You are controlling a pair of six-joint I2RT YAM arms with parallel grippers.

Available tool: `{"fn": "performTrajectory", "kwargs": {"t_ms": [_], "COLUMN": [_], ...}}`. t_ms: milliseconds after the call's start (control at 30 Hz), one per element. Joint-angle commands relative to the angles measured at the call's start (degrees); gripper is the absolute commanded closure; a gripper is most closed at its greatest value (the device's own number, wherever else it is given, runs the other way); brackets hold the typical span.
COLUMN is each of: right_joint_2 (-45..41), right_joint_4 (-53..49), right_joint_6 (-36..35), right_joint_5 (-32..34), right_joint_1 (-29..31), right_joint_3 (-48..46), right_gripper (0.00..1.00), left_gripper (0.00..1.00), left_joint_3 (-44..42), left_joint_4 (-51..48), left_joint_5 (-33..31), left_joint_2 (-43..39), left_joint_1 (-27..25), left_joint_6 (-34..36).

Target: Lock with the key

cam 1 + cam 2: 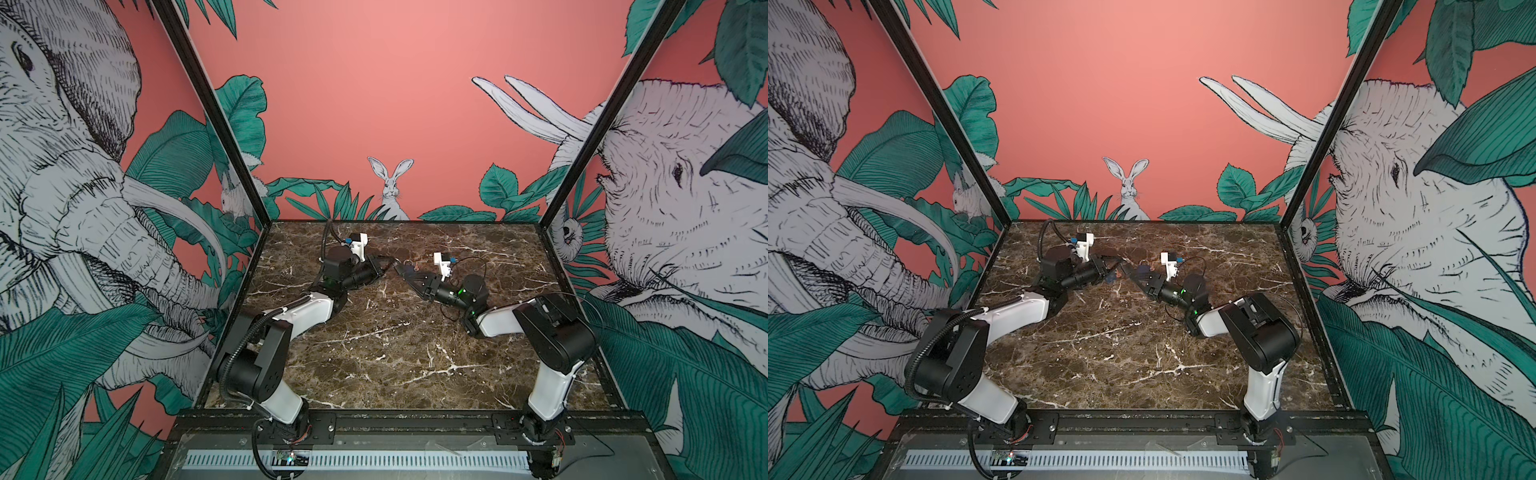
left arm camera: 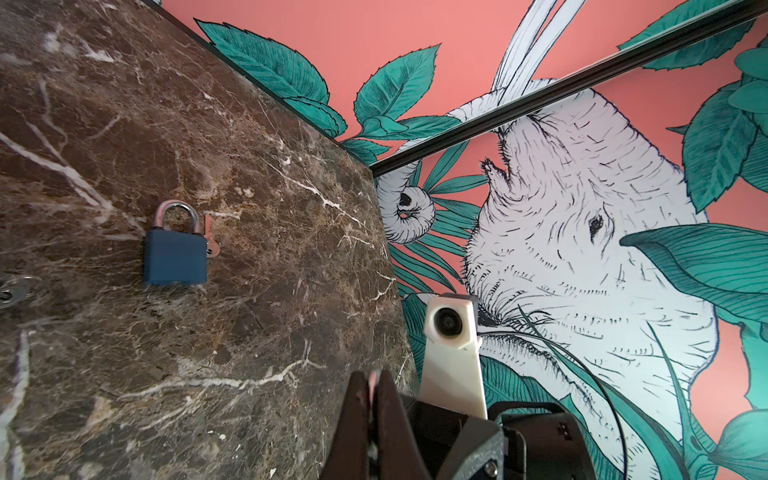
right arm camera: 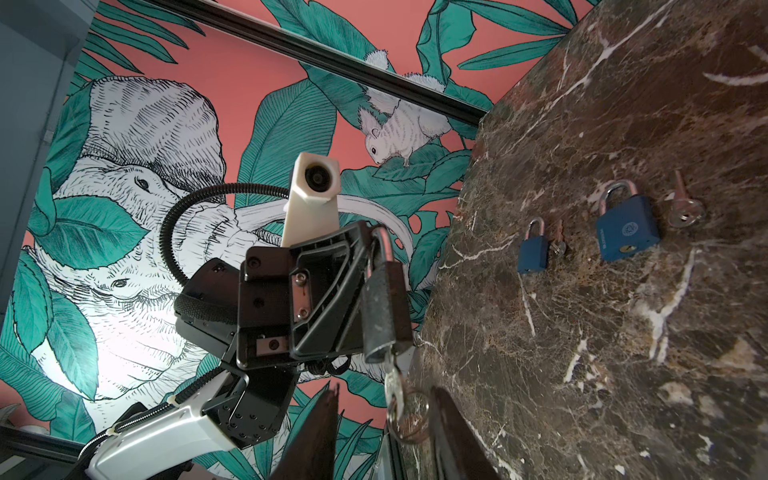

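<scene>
My left gripper [image 2: 374,384] is shut on a dark padlock [image 3: 384,299], which it holds up off the table by the silver shackle. A silver key [image 3: 392,384] with a wire ring sticks out of the padlock's bottom. My right gripper [image 3: 384,392] is open, one finger on each side of that key, and neither finger touches it. In both top views the two grippers meet tip to tip above the back middle of the marble table [image 1: 395,353]. From the left wrist view the held padlock is hidden behind the closed fingers.
Two blue padlocks lie on the table: a small one [image 3: 533,249] with a key [image 3: 559,241] beside it, and a larger one [image 3: 627,232] with its key [image 3: 683,208]. The left wrist view shows one blue padlock [image 2: 176,257]. Printed walls close in three sides.
</scene>
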Motion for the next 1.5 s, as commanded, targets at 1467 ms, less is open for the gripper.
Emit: {"fn": "performTrajectory", "kwargs": {"t_ms": [1467], "right_joint_2": [1.39], "right_joint_4": [4.22], "right_joint_6": [-1.10], "right_joint_5": [1.02], "right_joint_1": [0.57], "right_joint_3": [3.00], "right_gripper": [1.00], "left_gripper": [1.00], "left_joint_3": [-1.86], "left_joint_4": [6.48], "left_joint_5": [-0.37], "left_joint_2": [-1.36], "left_joint_1": [0.79], "left_joint_6": [-1.70]}}
